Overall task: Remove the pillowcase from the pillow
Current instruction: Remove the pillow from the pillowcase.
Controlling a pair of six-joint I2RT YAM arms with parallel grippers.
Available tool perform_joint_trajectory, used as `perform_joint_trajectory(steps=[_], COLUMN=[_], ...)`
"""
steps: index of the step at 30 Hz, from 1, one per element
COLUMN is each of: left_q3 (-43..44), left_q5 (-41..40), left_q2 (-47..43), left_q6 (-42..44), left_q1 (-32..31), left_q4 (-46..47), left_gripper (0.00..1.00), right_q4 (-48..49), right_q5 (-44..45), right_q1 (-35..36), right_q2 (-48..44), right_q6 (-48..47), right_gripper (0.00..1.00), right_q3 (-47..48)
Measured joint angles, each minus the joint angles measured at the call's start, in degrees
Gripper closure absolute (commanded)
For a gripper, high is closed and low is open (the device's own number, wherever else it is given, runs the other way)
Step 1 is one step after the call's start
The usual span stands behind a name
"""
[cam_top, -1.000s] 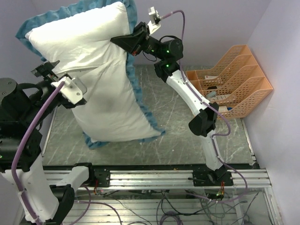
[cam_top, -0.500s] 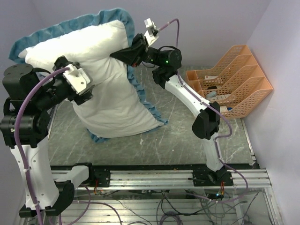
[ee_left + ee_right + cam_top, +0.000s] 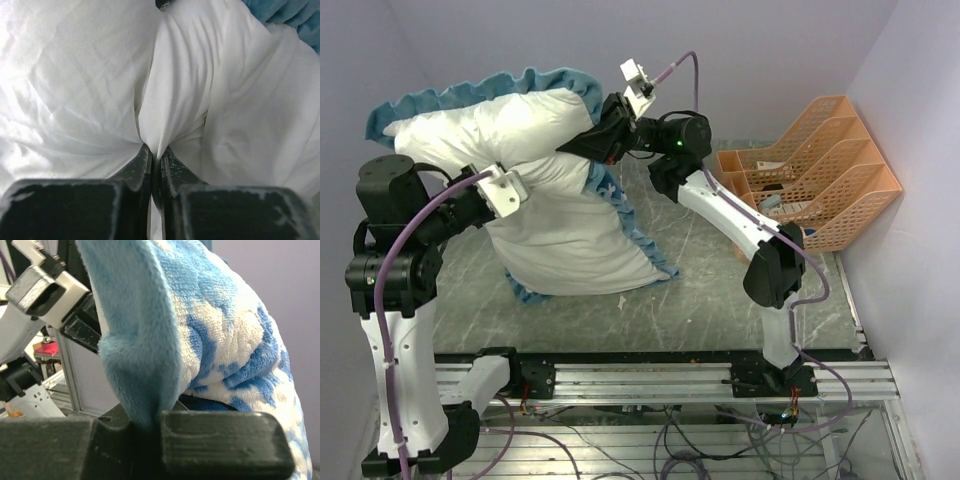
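The pillow point(image 3: 570, 240), plump and white, hangs bent above the table. The pillowcase point(image 3: 470, 92) shows as a teal ruffled edge round its top and down its right side. My left gripper point(image 3: 520, 185) is at the pillow's middle. In the left wrist view it point(image 3: 155, 152) is shut on a pinched fold of smooth white pillow point(image 3: 75, 75) cloth, with teal ruffle point(image 3: 285, 12) at the top right. My right gripper point(image 3: 588, 145) is high at the back. In the right wrist view it point(image 3: 150, 422) is shut on the pillowcase's point(image 3: 225, 340) teal ruffle, blue-and-white plush print beside it.
An orange mesh file rack point(image 3: 810, 170) stands at the back right against the wall. The grey marbled table point(image 3: 720, 290) lies below the hanging pillow. An aluminium rail point(image 3: 650, 380) runs along the near edge. The left arm's white wrist point(image 3: 45, 290) shows in the right wrist view.
My left gripper swung in from the left to the pillow's middle and closed on a fold of white cloth. The pillow has buckled there. My right gripper kept its hold and drifted down and toward the near edge.
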Motion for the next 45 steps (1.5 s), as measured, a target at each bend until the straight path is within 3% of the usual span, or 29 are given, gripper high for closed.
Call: perform_joint_trajectory(steps=[1,3,6,7,9,14,17,23,25,31,41,43,45], left_q3=[-0.6,-0.9,0.4,1.1,2.4,4.1,4.0,1.0,0.4,0.2,-2.4,-2.7,-2.8], left_q5=[0.0,0.1,0.4,0.5,0.9,0.7,0.9,4.6,8.9,14.0,16.7,16.8,16.8], left_q2=[-0.7,-1.7,-2.1,-2.1,-2.1,-2.2,-2.5,-4.5,-4.7,-4.6,-5.2,-5.3,-5.4], left_q6=[-0.3,-1.5,-4.0,-4.9,-7.3,-15.0,-20.3,-30.4,-35.1,-37.9,-37.0,-36.6,-36.3], left_q1=[0.0,0.0,0.0,0.0,0.0,0.0,0.0,0.0,0.0,0.0,0.0,0.0,0.0], left_q4=[0.9,2.3,3.1,3.1,3.0,2.4,2.2,2.6,2.6,2.1,1.6,1.5,1.3], left_gripper=[0.93,0.93,0.93,0.93,0.93,0.93,0.93,0.93,0.93,0.93,0.93,0.93,0.93], right_q4=[-1.3,-5.5,-13.3,-16.2,-20.5,-23.5,-23.3,-22.7,-23.0,-23.0,-13.2,-11.8,-10.4], right_q5=[0.6,3.1,10.8,14.8,23.8,48.9,62.2,80.1,82.8,83.8,86.8,87.6,89.3], right_q1=[0.0,0.1,0.4,0.5,1.0,6.2,14.2,29.2,32.7,34.1,37.4,38.2,38.8], right_q2=[-0.9,-3.7,-9.9,-12.6,-18.4,-36.7,-45.3,-47.8,-42.5,-35.4,-32.4,-32.1,-31.3], right_q6=[-1.0,-4.0,-9.9,-12.0,-16.3,-26.7,-32.5,-39.9,-40.1,-38.5,-37.5,-37.6,-37.6], right_gripper=[0.81,0.50,0.20,0.13,0.08,0.08,0.14,0.19,0.15,0.13,0.13,0.18,0.31], right_q3=[-0.8,-3.3,-8.8,-10.9,-15.9,-35.9,-45.1,-52.0,-50.9,-47.9,-48.6,-48.8,-48.8])
